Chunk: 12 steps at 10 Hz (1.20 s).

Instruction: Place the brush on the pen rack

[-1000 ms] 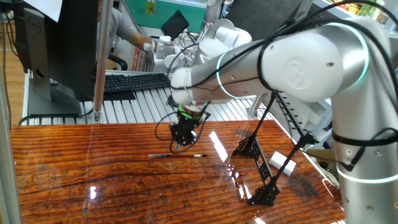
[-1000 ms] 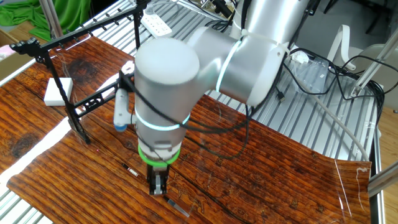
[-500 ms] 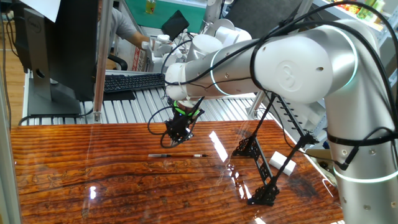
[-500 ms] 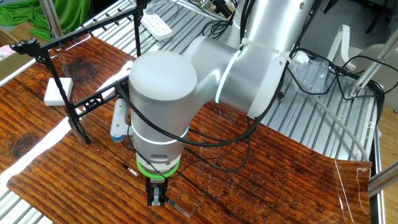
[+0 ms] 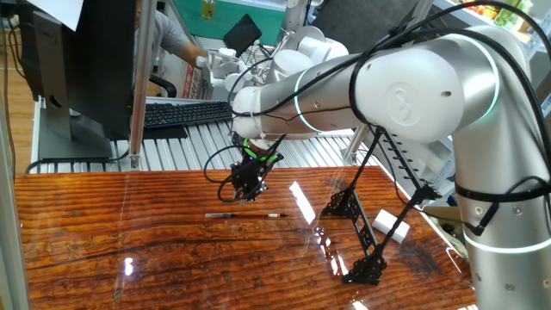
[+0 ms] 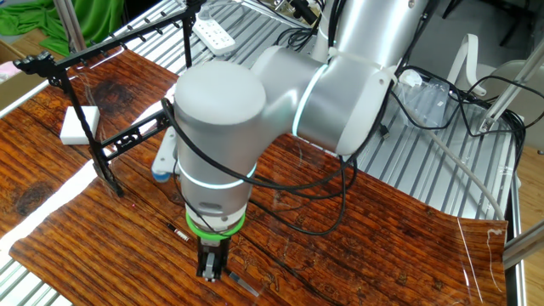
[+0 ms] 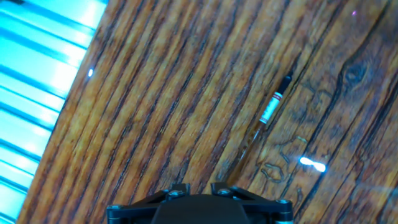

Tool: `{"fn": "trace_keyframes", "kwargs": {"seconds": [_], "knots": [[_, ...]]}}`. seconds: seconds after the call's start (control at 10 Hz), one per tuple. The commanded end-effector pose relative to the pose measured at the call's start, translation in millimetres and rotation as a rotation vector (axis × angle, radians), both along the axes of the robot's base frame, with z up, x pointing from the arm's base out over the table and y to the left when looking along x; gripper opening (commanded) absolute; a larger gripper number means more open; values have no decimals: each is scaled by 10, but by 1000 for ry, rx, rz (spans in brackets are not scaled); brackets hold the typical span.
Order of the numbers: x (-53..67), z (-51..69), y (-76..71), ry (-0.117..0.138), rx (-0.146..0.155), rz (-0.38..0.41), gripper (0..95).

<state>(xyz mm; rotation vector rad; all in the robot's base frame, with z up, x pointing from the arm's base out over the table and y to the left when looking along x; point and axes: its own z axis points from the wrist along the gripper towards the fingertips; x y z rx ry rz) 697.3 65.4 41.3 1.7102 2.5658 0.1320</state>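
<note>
The brush [image 5: 245, 214] is a thin dark stick lying flat on the wooden table. In the hand view the brush [image 7: 267, 113] runs diagonally, with a pale band near its upper end. In the other fixed view only the two ends of the brush [image 6: 179, 232] show past the hand. My gripper [image 5: 245, 192] hangs just above the brush and holds nothing. The gripper [image 6: 211, 272] points straight down. Only the dark tops of its jaws show at the bottom of the hand view, around the gripper [image 7: 199, 188]. The pen rack [image 5: 360, 222] stands to the right of it.
A white block [image 5: 392, 226] lies behind the rack's feet and also shows as the white block [image 6: 80, 125]. The pen rack [image 6: 110, 146] spans the table's right side. Beyond the table are a keyboard [image 5: 185, 113], a monitor and a person's arm. Cables [image 6: 442, 127] lie on the metal slats.
The hand has shifted a little along the brush and stays low over it. The brush and the rack have not moved.
</note>
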Motion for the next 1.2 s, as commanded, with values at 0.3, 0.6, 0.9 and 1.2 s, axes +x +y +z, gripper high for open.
{"fn": "trace_keyframes", "kwargs": {"seconds": [0.3,0.6,0.9,1.2], "knots": [[-17,-6,-10,-31,-30,-35,190],[-42,-9,-23,-30,-55,-15,190],[-146,-17,-69,-32,-54,3,190],[-213,-19,-98,-40,-55,14,190]]}}
